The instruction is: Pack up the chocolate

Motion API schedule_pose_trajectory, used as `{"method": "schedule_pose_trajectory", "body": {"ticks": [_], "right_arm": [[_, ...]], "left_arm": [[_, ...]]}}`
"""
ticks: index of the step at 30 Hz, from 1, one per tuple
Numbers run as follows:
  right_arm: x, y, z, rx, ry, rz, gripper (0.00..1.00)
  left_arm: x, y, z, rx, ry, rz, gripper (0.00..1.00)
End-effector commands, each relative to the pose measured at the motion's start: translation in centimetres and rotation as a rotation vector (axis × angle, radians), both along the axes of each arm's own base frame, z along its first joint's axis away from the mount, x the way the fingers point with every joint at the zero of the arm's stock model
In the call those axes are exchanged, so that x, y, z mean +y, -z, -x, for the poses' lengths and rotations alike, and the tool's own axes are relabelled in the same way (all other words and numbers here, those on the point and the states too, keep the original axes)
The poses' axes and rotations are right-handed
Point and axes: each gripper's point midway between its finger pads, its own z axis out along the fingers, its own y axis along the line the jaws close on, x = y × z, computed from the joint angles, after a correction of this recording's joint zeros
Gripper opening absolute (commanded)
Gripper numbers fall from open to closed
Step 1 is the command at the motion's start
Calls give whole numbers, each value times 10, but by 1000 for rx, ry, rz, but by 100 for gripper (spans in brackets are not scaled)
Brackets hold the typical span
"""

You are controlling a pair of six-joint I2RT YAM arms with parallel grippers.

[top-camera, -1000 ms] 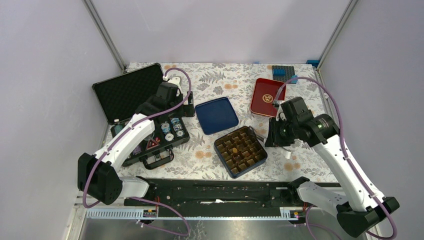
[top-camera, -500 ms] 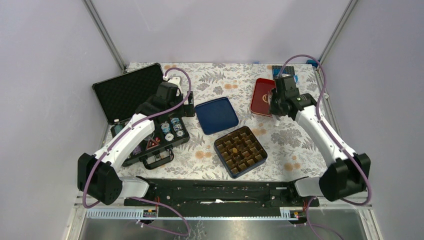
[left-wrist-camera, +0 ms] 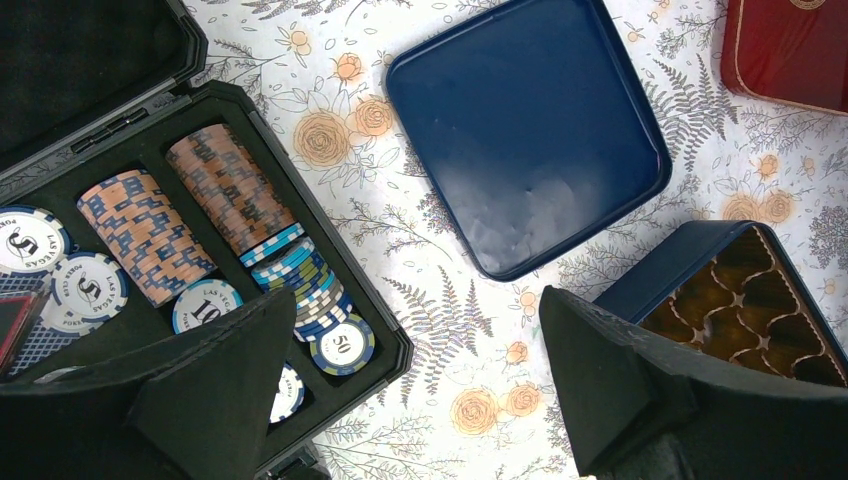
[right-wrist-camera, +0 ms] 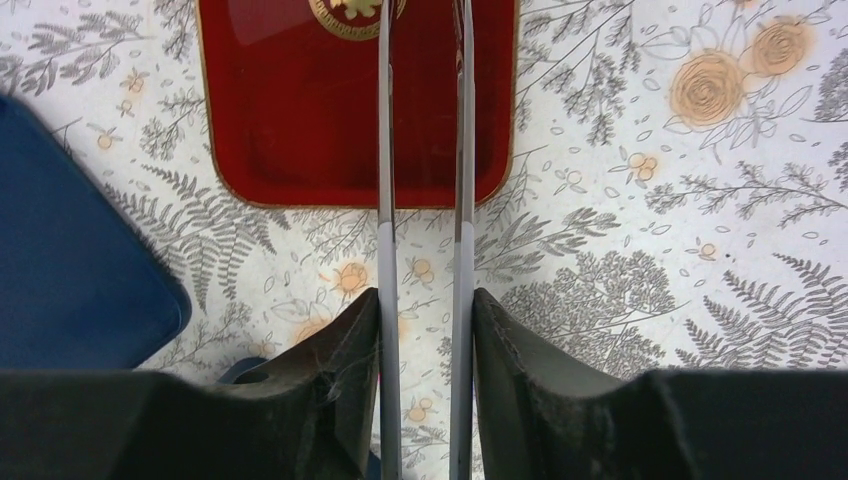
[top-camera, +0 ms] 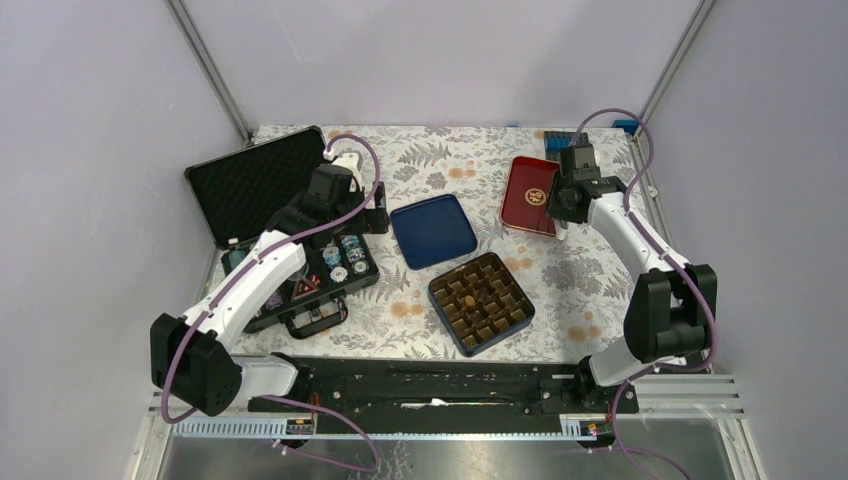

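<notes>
No dark chocolate lumps show clearly in any view. The blue box (top-camera: 449,325) with the brown grid insert (top-camera: 485,300) sits at the table's front middle, with one small orange-brown item (top-camera: 468,298) in a cell. It also shows in the left wrist view (left-wrist-camera: 650,290). My right gripper (top-camera: 560,203) (right-wrist-camera: 425,300) is shut on grey metal tongs (right-wrist-camera: 385,150), whose blades reach over the red tray (top-camera: 527,190) (right-wrist-camera: 300,110). The part of the tray that shows holds nothing. My left gripper (top-camera: 343,205) (left-wrist-camera: 420,380) is open and empty above the poker case's right edge.
A blue lid (top-camera: 432,230) (left-wrist-camera: 530,130) lies upside down between the arms. An open black poker case (top-camera: 255,185) with striped chips (left-wrist-camera: 230,190) takes up the left. Blue and grey building plates (top-camera: 565,146) lie at the back right corner.
My right arm has swung from beside the blue box to the back right, over the red tray, with the tongs. The left arm has barely moved.
</notes>
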Motion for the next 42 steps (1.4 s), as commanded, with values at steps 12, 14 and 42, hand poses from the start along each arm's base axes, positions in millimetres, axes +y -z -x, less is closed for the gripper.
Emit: {"method": "schedule_pose_trajectory", "body": {"ticks": [12, 14, 42], "right_arm": [[-17, 10, -41, -37, 29, 53, 43], [-16, 12, -44, -37, 26, 51, 43], [-23, 25, -80, -10, 21, 52, 38]], "left_arm": [[1, -19, -8, -62, 2, -2, 99], [1, -19, -8, -60, 4, -4, 99], [1, -14, -15, -51, 6, -30, 99]]}}
